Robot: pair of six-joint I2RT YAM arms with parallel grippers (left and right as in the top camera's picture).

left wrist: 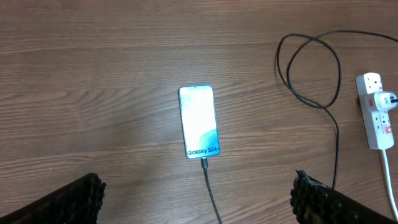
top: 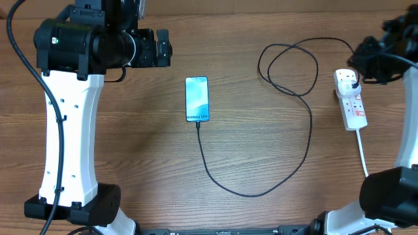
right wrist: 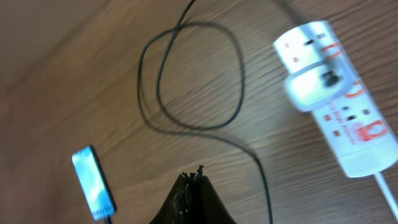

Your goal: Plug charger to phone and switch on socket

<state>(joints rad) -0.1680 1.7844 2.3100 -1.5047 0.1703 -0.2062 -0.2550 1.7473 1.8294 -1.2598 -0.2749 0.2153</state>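
Plainly charger (top: pixel 311 130) sits plugged into phone (top: pixel 197 98) and socket (top: pixel 353 104); left claw (left wrist: pixel 196 186) apart, right claw (right wrist: pixel 191 176) together.

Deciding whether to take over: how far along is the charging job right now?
Done, it seems: the charger has its tip in the phone, whose screen is lit, and its plug sits in the socket. In hand: nothing; the left gripper is open, the right gripper shut, apart from the socket. Left: switching it on; whether that is done I cannot tell.
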